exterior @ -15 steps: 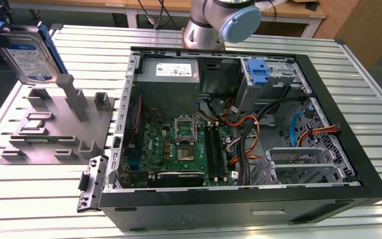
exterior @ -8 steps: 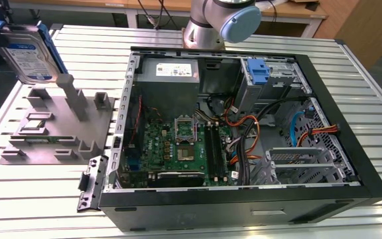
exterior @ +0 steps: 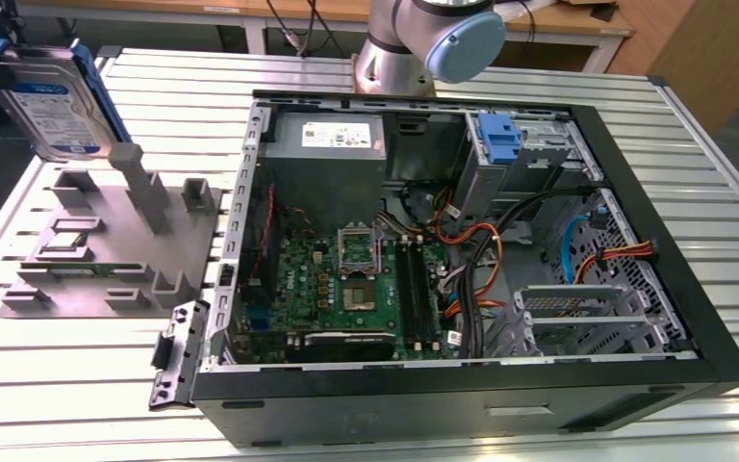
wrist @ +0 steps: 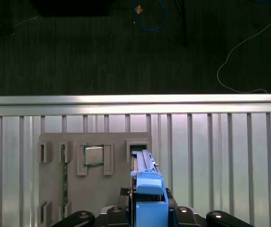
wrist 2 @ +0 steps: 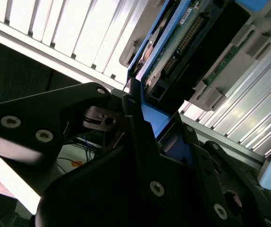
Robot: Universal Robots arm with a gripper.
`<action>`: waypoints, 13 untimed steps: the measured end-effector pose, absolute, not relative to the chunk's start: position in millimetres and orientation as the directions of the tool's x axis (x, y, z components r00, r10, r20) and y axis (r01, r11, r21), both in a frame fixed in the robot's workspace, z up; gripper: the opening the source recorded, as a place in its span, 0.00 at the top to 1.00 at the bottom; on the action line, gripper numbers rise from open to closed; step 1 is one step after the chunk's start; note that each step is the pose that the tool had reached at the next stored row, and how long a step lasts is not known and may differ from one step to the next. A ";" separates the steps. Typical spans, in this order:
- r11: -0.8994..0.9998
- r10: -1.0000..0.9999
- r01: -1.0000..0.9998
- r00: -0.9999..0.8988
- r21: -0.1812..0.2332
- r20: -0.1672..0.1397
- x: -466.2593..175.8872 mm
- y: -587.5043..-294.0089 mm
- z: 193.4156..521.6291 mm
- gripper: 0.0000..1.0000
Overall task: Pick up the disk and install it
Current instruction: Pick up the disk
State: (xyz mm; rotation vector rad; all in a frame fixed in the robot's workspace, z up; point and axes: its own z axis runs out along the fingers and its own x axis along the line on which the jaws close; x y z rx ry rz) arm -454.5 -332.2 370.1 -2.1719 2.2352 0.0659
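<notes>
The disk [exterior: 51, 104] hangs upright in the air at the exterior view's far left, above the grey fixture tray [exterior: 36, 306]. It is silver-grey with a white and blue label and a blue carrier bracket [wrist: 149, 193] around it. My gripper [wrist: 149, 212] is shut on the bracket's edge, its black fingers [wrist 2: 140, 142] clamping the blue frame. The second wrist view shows the disk's green circuit board [wrist 2: 185, 35]. The open computer case [exterior: 472, 380] lies apart from the disk, toward the exterior view's right.
The fixture tray [wrist: 118, 189] holds a processor chip [wrist: 93, 155] and a memory stick [wrist: 64, 184] and has upright posts [exterior: 142, 188]. Inside the case are the motherboard [exterior: 344, 279], cables [exterior: 485, 241] and a drive cage with a blue latch [exterior: 503, 140]. The arm's base [exterior: 427, 43] stands behind the case.
</notes>
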 end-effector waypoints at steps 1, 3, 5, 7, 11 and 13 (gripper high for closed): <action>0.028 -0.998 -1.000 -0.029 0.013 -0.047 -454.5 -332.2 370.5 0.64; 0.028 -0.998 -1.000 -0.029 0.013 -0.047 -454.5 -332.2 370.8 0.64; 0.028 -0.998 -1.000 -0.029 0.013 -0.047 -454.5 -332.2 371.2 0.64; 0.028 -0.998 -1.000 -0.029 0.013 -0.047 -454.5 -332.2 371.9 0.64; 0.028 -0.998 -1.000 -0.029 0.013 -0.047 -454.5 -332.2 373.6 0.64; 0.028 -0.998 -1.000 -0.029 0.013 -0.047 -454.5 -332.2 374.5 0.64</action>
